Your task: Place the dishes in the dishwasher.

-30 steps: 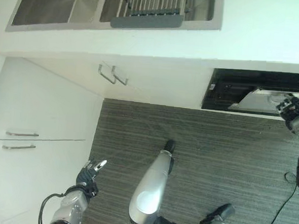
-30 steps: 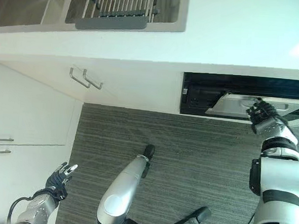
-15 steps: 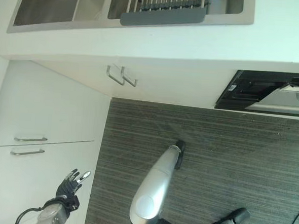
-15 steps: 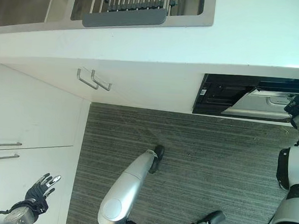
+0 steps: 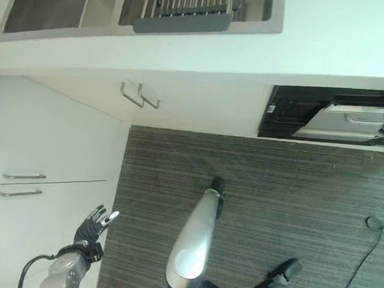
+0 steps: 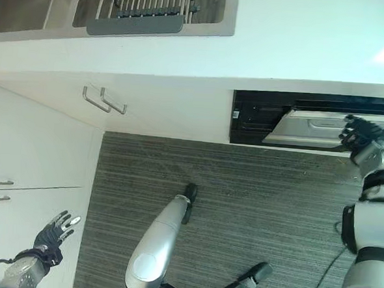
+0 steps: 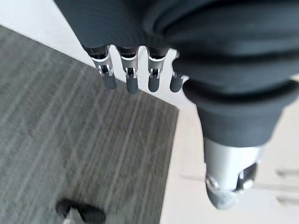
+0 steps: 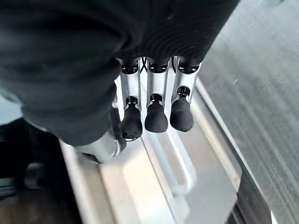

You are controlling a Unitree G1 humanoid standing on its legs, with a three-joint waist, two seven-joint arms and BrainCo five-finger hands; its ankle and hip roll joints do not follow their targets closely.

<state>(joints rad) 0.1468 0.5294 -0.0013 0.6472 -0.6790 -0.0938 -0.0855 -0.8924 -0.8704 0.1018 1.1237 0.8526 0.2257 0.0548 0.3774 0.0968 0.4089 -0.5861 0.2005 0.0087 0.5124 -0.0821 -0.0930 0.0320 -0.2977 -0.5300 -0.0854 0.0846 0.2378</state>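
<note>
A: What is sitting nearest, at the bottom of the frame?

B: The left hand point(image 5: 94, 224) is hanging at the lower left of the left eye view, in front of the white cabinet fronts point(image 5: 42, 148). Its fingers point(image 7: 130, 77) are hanging straight and released, grasping nothing, above the dark grey striped floor point(image 5: 273, 208).

A: And the right hand?

B: The right hand point(image 6: 359, 136) is reaching in at the right edge of the right eye view, in the middle of its height. It is hovering at the silver-grey metal door of the dishwasher point(image 6: 313, 128), which is standing partly open in a black opening point(image 6: 252, 115) under the counter. In the right wrist view its fingers point(image 8: 156, 114) are pointing down over the door's pale metal handle point(image 8: 180, 163), relaxed and not curled round it; I cannot tell whether they are touching it.

A: Where are the dishes?

B: Farthest away, at the upper left, the white counter point(image 5: 341, 42) is carrying a steel double sink point(image 5: 50, 11). A metal wire dish rack with a dark grey front rim point(image 5: 184, 10) is sitting in the sink's right basin. I cannot tell what dishes it is holding.
</note>
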